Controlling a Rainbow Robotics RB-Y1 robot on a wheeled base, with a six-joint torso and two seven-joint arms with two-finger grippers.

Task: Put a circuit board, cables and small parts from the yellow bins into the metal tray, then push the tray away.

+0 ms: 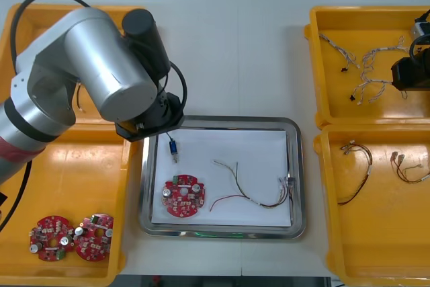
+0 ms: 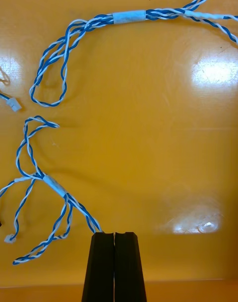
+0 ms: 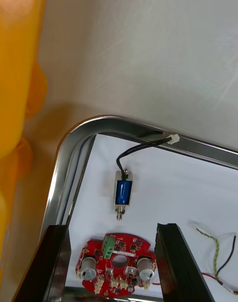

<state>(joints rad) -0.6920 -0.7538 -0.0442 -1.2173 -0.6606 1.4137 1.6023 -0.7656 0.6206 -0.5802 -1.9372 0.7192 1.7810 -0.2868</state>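
Bright, even overhead light falls on the table, with only soft shadows beneath the left arm. White glare patches sit on the yellow bin floor, and the metal tray rim gleams with reflections.

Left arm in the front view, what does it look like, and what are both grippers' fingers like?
The left arm, over the left bins, has fat silver-grey rounded links, a black wrist section, a red band low down and a black cable looping alongside. The left gripper, above the tray corner, and the right gripper, over a right bin, have plain black, blocky, flat-tipped fingers.
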